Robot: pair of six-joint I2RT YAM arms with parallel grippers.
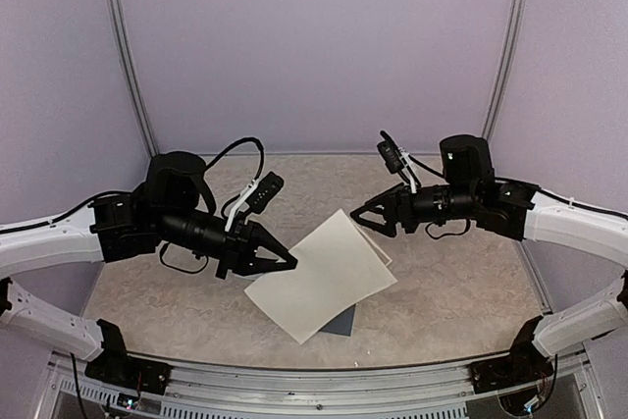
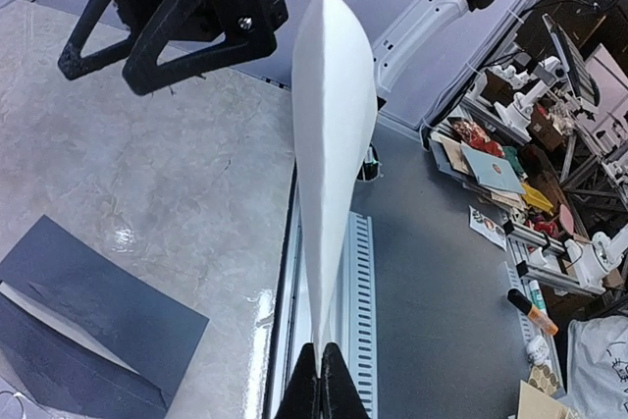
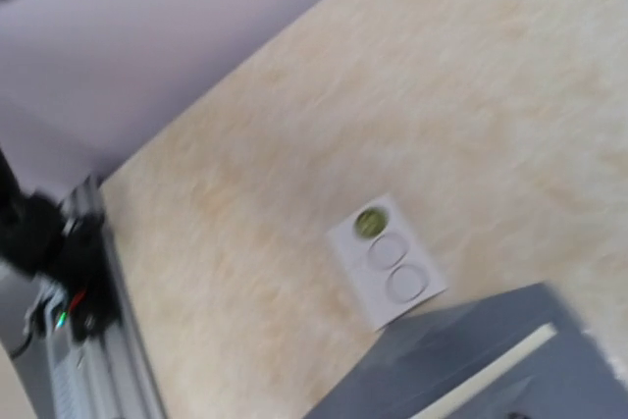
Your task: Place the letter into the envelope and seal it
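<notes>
Jaws of the left gripper (image 1: pixel 290 262) pinch the white paper letter (image 1: pixel 319 277) above the dark slate blue-grey paper envelope (image 1: pixel 341 322) lying near, at the middle; jaws of the right gripper (image 1: pixel 357 215) stand spread. Held by one edge, the letter may bow and slip.

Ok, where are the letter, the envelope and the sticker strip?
letter (image 1: pixel 319 277): top view, middle of the white sheet.
envelope (image 2: pixel 118 291): left wrist view, its dark face.
sticker strip (image 3: pixel 388 254): right wrist view, the middle circle.
</notes>
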